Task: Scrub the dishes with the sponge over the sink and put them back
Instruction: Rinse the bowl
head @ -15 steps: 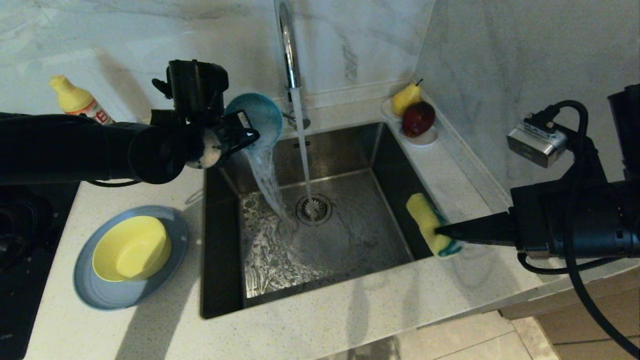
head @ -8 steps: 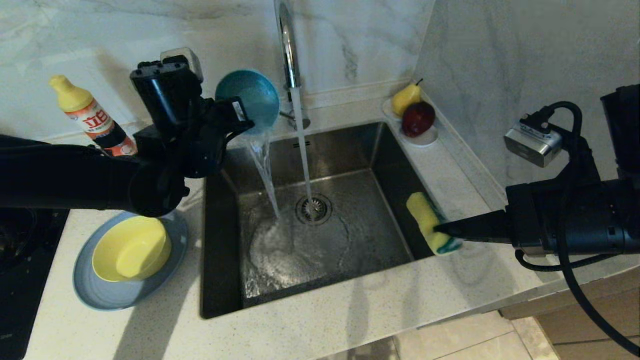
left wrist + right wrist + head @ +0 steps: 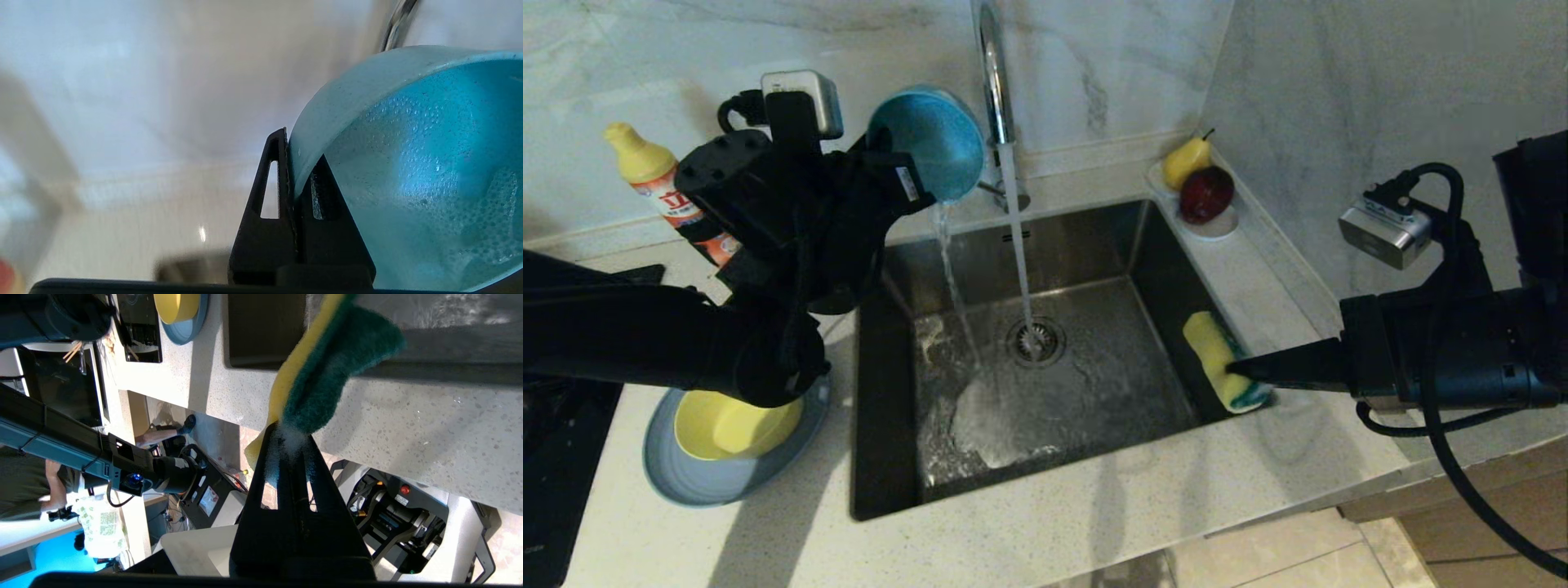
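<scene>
A pale speckled countertop (image 3: 1094, 523) runs along a marble-look wall, with the sink (image 3: 882, 457) set into it and the faucet (image 3: 992, 73) pouring a steady stream onto the drain strainer (image 3: 1036, 340). Above the sink's back left corner the teal-blue bowl (image 3: 929, 143) is tipped on its side, a thin thread of water falling from its lower edge into the basin. The left gripper (image 3: 913, 186) is clamped tight on the bowl's rim, one finger inside and one outside; the left wrist view shows the wet, beaded inside of the bowl just beside the inner finger (image 3: 327, 196). At the sink's right edge the sponge (image 3: 1223, 361) hangs over the basin wall, yellow foam up and green face low. The right gripper (image 3: 1241, 371) pinches its near end with the jaws closed, and suds show at the fingertips in the right wrist view. On the counter left of the sink the yellow bowl (image 3: 719, 425) sits in the grey-blue plate (image 3: 727, 482), partly hidden by the left arm. A yellow-capped bottle (image 3: 654, 184) stands near the wall, and a small white dish (image 3: 1217, 224) with a pear and an apple sits at the back right corner.
</scene>
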### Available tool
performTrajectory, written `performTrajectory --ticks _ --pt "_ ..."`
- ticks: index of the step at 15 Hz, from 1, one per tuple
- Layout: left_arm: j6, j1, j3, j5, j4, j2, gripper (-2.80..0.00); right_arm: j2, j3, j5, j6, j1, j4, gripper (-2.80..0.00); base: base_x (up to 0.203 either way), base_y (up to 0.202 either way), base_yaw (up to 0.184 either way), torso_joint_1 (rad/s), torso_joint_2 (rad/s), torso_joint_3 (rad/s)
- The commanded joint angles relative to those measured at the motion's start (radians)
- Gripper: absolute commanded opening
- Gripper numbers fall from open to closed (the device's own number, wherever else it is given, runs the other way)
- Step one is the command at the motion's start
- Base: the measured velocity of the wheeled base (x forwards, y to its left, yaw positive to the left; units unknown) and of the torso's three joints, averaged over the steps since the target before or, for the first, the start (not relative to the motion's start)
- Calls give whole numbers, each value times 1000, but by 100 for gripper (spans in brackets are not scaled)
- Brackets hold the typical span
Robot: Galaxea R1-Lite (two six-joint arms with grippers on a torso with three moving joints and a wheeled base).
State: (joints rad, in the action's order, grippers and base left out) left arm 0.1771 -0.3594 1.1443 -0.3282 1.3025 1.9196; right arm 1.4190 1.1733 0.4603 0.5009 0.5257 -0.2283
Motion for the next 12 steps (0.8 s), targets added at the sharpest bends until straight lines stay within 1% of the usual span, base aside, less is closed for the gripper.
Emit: performTrajectory --ticks 1,3,5,7,8,12 --pt "29 0 -55 15 90 8 -280 12 8 3 2 0 0 -280 0 0 0 0 0 0" --pt "40 0 -80 17 122 19 -280 15 11 4 2 0 1 -280 0 0 0 0 0 0" --pt "53 0 -83 17 193 40 -280 26 12 8 1 0 4 -280 0 0 0 0 0 0" --pt "56 0 -85 17 200 43 -280 28 12 8 1 0 5 -280 0 0 0 0 0 0" --pt "74 0 -92 18 227 53 -280 36 16 8 -1 0 5 -280 0 0 0 0 0 0" --pt "63 1 -94 8 218 40 -280 32 29 9 1 0 3 -280 0 0 0 0 0 0"
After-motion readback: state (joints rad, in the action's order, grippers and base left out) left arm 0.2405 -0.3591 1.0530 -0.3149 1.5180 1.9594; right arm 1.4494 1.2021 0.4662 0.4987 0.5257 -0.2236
